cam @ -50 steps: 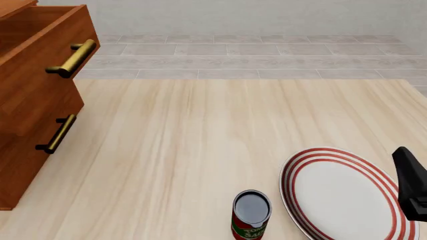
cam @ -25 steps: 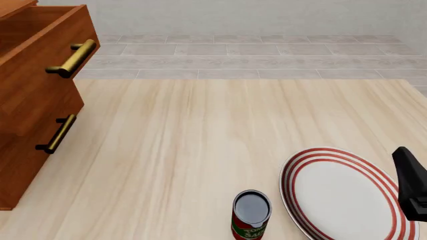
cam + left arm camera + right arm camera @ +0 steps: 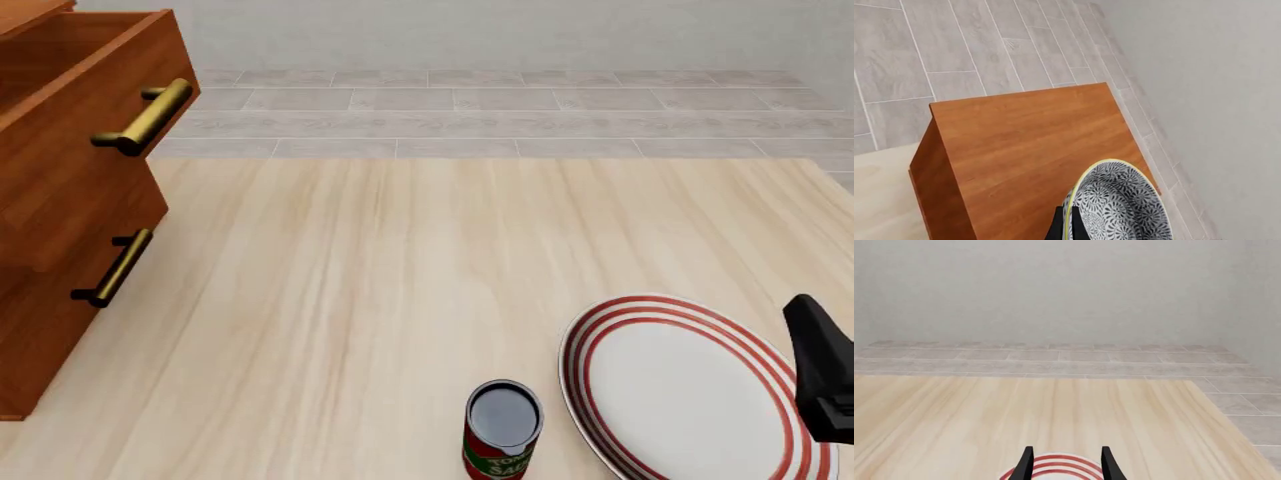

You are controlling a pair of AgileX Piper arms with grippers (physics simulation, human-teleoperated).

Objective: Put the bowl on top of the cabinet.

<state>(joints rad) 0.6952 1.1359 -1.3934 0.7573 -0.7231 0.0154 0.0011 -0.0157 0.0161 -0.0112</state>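
In the left wrist view the patterned bowl (image 3: 1121, 207) with its yellowish-green rim hangs above the reddish-brown top of the cabinet (image 3: 1027, 145). My left gripper (image 3: 1067, 229) is shut on the bowl's rim, one dark finger on each side of it. The front view shows only the cabinet's (image 3: 67, 190) drawer fronts with brass handles at the far left; bowl and left gripper are out of that view. My right gripper (image 3: 1067, 467) stands open over the table's near right, with nothing between its fingers; its body (image 3: 825, 365) shows at the front view's right edge.
A flat white plate with red rings (image 3: 681, 385) lies at the near right of the wooden table (image 3: 400, 280), partly under the right gripper. A red can (image 3: 503, 430) stands just left of the plate. A tiled floor and a grey wall lie beyond the table.
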